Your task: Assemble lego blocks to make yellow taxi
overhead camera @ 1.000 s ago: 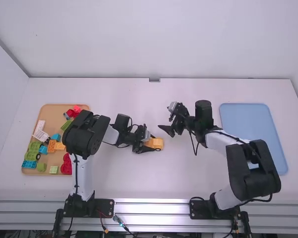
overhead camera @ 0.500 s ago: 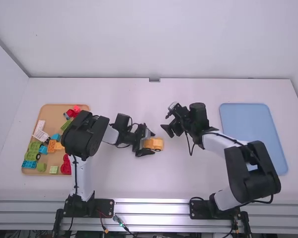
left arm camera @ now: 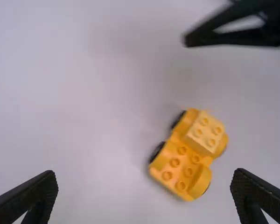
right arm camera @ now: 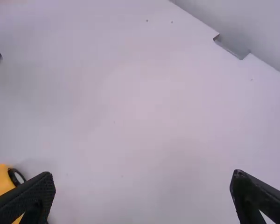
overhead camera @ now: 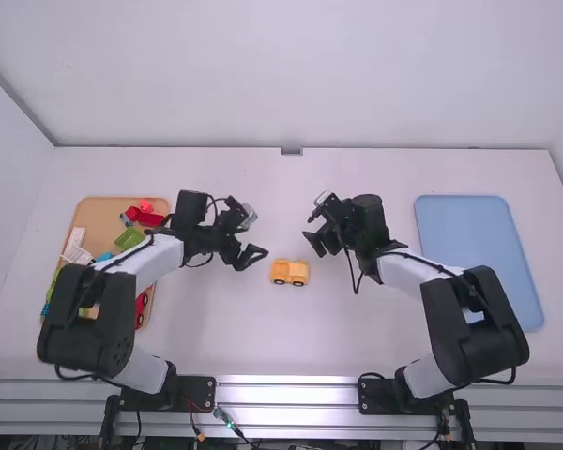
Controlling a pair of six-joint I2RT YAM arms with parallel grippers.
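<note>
Yellow toy car (overhead camera: pixel 289 272) is sitting wheels-down on the white table (overhead camera: pixel 357 337), btwn the two claws, its long axis running L–R in the high view. L claw (left arm camera: pixel 144 174) is hanging near its L end, fingers apart, holding nothing; from there the car is lying R & a bit nearer the arm bases. R claw (right arm camera: pixel 143 174) is hanging near the R end, also apart & empty. Which is nearer is too close to call. Car's looking unfinished; prob. next is L claw going to the parts tray on the L for another block.
</note>
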